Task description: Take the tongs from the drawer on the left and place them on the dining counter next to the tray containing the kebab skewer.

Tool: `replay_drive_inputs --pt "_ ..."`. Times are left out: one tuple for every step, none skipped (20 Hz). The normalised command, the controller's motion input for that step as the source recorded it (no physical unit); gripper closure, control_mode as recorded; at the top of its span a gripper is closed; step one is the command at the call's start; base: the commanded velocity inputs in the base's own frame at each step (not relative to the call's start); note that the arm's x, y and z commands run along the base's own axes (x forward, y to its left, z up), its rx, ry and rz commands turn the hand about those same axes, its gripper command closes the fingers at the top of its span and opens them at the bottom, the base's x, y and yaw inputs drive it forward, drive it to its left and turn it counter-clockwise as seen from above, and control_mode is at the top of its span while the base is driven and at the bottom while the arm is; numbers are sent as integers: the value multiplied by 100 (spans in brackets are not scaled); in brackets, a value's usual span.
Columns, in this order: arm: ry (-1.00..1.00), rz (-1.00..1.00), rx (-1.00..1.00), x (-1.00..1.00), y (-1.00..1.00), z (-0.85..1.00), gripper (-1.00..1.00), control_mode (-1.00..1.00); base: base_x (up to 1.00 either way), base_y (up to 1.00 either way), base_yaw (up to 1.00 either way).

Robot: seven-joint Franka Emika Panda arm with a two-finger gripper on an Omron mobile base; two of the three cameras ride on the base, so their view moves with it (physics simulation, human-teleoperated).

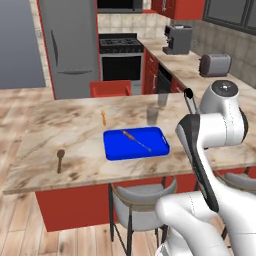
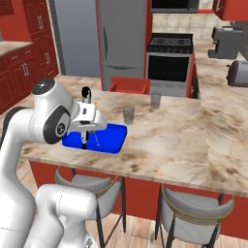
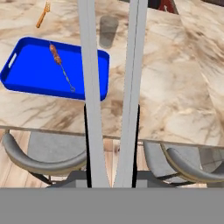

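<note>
Tongs (image 3: 111, 87) clamped in jaws above table (image 3: 175, 100); best lowered flat just right of blue tray (image 3: 26, 74), clear of glass (image 3: 108, 30).

tongs (image 3: 131, 87): smooth, matt silver-grey metal arms are seen, with a black end at 12 o'clock in the left base view.
tray (image 1: 116, 150): a glossy, saturated blue, plastic-looking surface is shown.
kebab skewer (image 3: 59, 63): a thin metallic stick is shown, threaded with rough orange-brown pieces.
dining counter (image 1: 65, 130): a polished beige marble look with brown veins is presented.
wooden spoon (image 1: 59, 160): matt brown wood is seen, at 9 o'clock of the tray.
glass (image 2: 128, 115): a translucent grey, smooth finish is shown.
stool seats (image 3: 48, 151): matt grey padding is framed by dark metal.
</note>
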Motion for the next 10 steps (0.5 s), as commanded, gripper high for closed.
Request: replay_drive_inputs --pt "0 0 0 0 0 0 100 100 26 -11 3" --pt "0 0 0 0 0 0 100 100 26 -8 2" --pt "0 0 0 0 0 0 100 100 24 -4 1" --pt "0 0 0 0 0 0 100 100 24 -1 0" --pt "0 0 0 0 0 0 100 100 26 0 0" --pt "0 0 0 0 0 0 100 100 29 0 0" --pt "0 0 0 0 0 0 100 100 36 0 0" --pt "0 0 0 0 0 0 100 100 45 0 0" --pt "0 0 0 0 0 0 100 100 48 0 0" --pt "0 0 0 0 0 0 100 100 51 0 0"
